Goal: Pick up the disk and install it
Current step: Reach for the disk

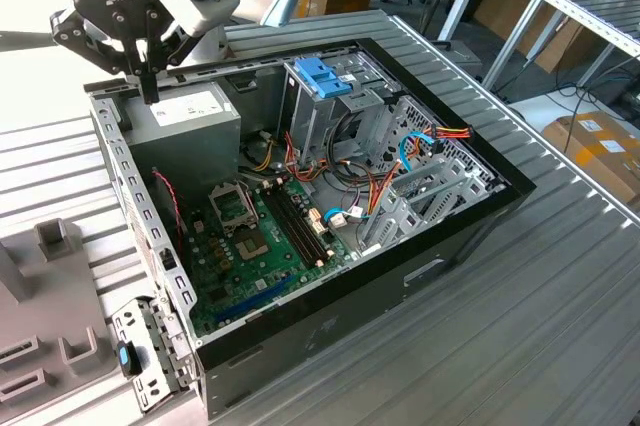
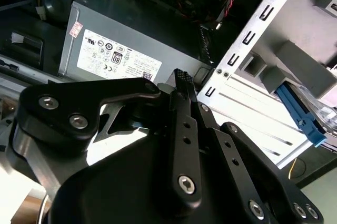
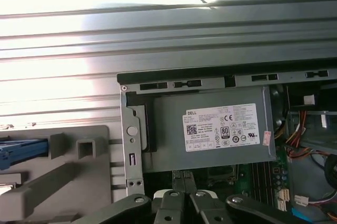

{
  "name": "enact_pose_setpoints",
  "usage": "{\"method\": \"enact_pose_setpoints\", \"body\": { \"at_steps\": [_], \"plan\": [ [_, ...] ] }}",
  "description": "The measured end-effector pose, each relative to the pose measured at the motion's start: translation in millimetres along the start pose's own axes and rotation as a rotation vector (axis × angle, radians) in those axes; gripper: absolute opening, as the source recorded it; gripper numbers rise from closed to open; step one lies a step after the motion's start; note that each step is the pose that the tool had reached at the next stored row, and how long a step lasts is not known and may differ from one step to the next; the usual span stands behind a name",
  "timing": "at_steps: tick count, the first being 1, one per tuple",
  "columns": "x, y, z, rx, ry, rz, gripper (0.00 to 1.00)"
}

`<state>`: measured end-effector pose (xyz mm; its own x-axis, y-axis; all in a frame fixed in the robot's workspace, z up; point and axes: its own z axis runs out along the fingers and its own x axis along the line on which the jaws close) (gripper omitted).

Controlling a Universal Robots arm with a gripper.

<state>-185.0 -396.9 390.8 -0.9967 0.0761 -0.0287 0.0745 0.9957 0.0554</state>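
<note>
Gripper point(image 1: 150, 91) hangs over corner of open PC case point(image 1: 505, 191), fingers pinched together w/ nothing btwn them, just above grey PSU point(image 3: 210, 129). PSU has white sticker w/ cert marks + barcode. Disk point(image 3: 23, 149) lies outside case in grey holder point(image 3: 89, 148), blue rail showing, apart from gripper

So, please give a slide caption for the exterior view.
Closed claw hangs near the power supply of the open computer case.
</note>
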Motion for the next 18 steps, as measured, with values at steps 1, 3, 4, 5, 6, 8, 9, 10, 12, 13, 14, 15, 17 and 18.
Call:
{"method": "enact_pose_setpoints", "body": {
  "at_steps": [1, 3, 4, 5, 6, 8, 9, 10, 12, 13, 14, 15, 17, 18],
  "plan": [
    [0.5, 0.0, -0.1, 0.0001, 0.0, 0.0, 0.11],
    [1.7, -0.1, -0.1, 0.0001, 0.0, 0.0, 0.11],
    [2.1, -0.2, -0.1, 0.0001, 0.0, 0.0, 0.11],
    [2.5, -0.2, -0.1, 0.0, 0.0, 0.0, 0.11],
    [3.2, -0.2, -0.1, 0.0, 0.0, 0.0, 0.11],
    [4.0, -0.3, -0.1, 0.0, 0.0, 0.0, 0.11],
    [4.4, -0.3, -0.2, 0.0001, 0.0, 0.0, 0.11],
    [4.7, -0.4, -0.2, 0.0, 0.0, 0.0, 0.11],
    [5.6, -0.4, -0.2, 0.0, 0.0, 0.0, 0.11],
    [6.0, -0.5, -0.2, 0.0, 0.0, 0.0, 0.11],
    [6.3, -0.5, -0.2, 0.0001, 0.0, 0.0, 0.11],
    [6.9, -0.5, -0.2, 0.0, 0.0, 0.0, 0.11],
    [8.5, -0.6, -0.3, 0.0, 0.0, 0.0, 0.11],
    [9.3, -0.7, -0.3, 0.0001, 0.0, 0.0, 0.11]
  ]
}}
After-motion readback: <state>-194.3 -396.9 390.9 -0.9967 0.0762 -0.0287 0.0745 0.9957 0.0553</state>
